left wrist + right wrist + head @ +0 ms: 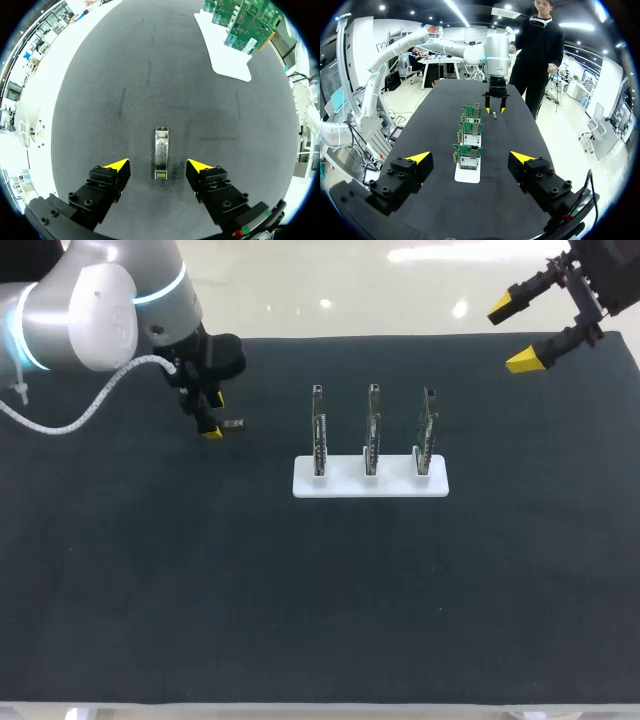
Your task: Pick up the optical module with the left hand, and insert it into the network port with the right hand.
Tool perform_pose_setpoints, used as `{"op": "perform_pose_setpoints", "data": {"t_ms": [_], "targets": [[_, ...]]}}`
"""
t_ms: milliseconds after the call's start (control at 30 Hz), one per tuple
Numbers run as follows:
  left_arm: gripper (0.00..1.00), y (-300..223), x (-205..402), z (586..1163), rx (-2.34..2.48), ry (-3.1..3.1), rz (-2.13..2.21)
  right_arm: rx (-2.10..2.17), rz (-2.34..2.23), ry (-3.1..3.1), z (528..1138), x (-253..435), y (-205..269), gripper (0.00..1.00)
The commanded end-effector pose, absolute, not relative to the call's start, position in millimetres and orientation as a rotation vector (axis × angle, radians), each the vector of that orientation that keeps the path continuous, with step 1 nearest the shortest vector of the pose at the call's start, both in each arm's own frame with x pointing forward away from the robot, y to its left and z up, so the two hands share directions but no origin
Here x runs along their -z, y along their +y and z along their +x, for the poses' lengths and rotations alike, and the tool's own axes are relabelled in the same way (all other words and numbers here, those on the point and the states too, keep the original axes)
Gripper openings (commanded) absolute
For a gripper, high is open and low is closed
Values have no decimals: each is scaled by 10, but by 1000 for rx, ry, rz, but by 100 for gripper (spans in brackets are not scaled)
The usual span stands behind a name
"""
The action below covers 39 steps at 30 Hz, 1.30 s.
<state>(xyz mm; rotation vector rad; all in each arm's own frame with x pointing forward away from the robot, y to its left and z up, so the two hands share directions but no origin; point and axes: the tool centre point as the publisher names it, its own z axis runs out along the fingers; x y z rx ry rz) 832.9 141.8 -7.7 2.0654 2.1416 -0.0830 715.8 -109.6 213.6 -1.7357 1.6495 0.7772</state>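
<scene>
The optical module, a small silver metal bar, lies flat on the black mat between and just ahead of the open fingers of my left gripper; neither pad touches it. From the head view, the module lies just right of the left gripper. Three green network cards stand upright in a white holder at mid-table. My right gripper hangs open and empty above the far right corner. In the right wrist view, the open right gripper looks along the row of cards toward the left gripper.
The black mat covers the whole table. The white holder with its cards stands well ahead of the left gripper and off to one side. Nothing else lies on the mat.
</scene>
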Motion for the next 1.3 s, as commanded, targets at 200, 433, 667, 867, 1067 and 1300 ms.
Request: {"op": "perform_pose_setpoints", "data": {"t_ms": [200, 433, 667, 867, 1067, 1300], "targets": [[100, 1415, 114, 8354, 86, 2153, 2070, -778, -1736, 1649, 7162, -2136, -1093, 100], [85, 1422, 127, 8352, 88, 2161, 2072, -778, -1736, 1649, 7162, -2136, -1093, 100], [72, 1442, 161, 8345, 80, 2164, 2076, -778, -1736, 1649, 7162, -2136, -1093, 100], [69, 1459, 179, 8339, 72, 2164, 2079, -778, -1736, 1649, 7162, -2136, -1093, 100], [44, 1454, 194, 8341, 68, 2165, 2076, -778, -1736, 1649, 7162, -2136, -1093, 100], [0, 1440, 83, 8351, 93, 2167, 2063, -778, -1736, 1649, 7162, -2136, -1093, 100]]}}
